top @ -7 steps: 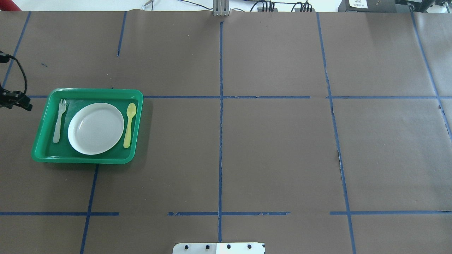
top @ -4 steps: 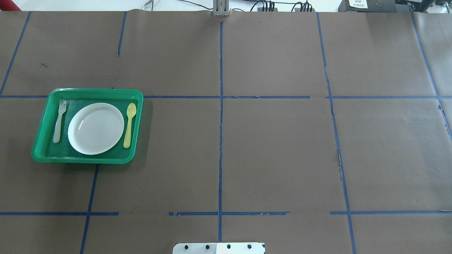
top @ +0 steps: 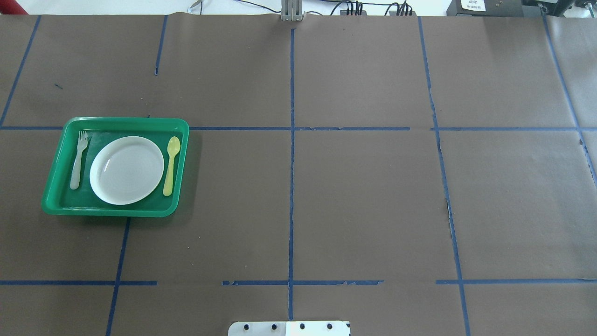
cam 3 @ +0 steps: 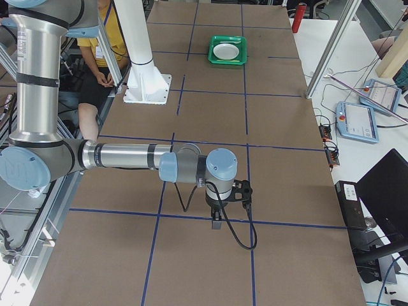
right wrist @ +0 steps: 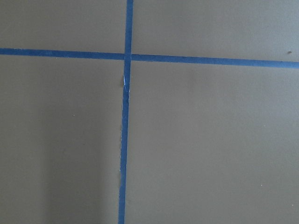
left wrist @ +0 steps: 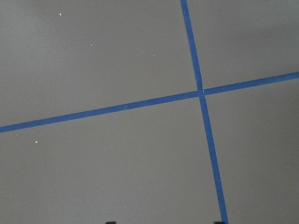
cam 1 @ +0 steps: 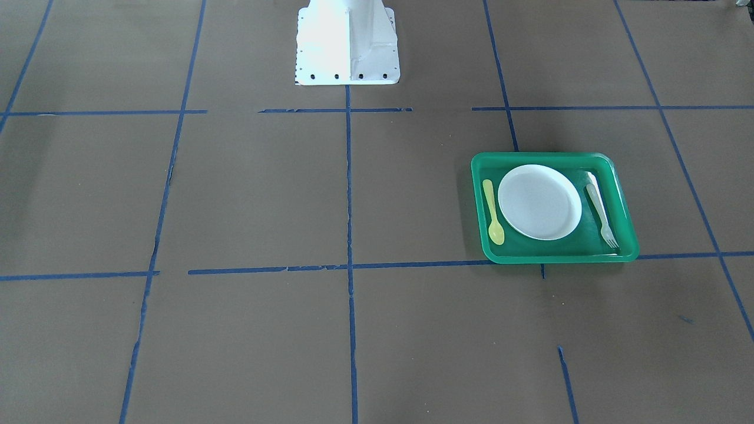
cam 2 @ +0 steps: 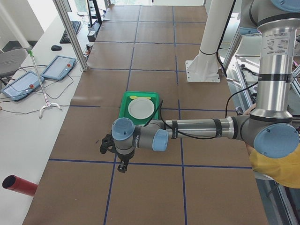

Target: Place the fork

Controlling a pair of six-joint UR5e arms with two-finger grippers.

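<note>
The pale white fork (top: 78,158) lies flat in the green tray (top: 116,121), just left of the white plate (top: 127,170), tines pointing away from the robot. In the front view the fork (cam 1: 601,209) is on the right side of the tray (cam 1: 548,157). My left gripper (cam 2: 122,166) hangs over bare table, away from the tray and nearer the exterior left camera. In the left wrist view its two dark fingertips (left wrist: 110,222) stand wide apart with nothing between them. My right gripper (cam 3: 217,224) hangs over bare table far from the tray; I cannot tell whether it is open.
A yellow spoon (top: 171,164) lies in the tray on the plate's right. The white robot base (cam 1: 347,41) stands at the table's near middle. Blue tape lines cross the brown table. A red cylinder (cam 2: 18,185) lies beyond the table's far edge, at the left.
One second ago my left gripper showed at the overhead view's left edge, beside the tray. It has moved out of that view. Fork, plate and spoon have not moved.
</note>
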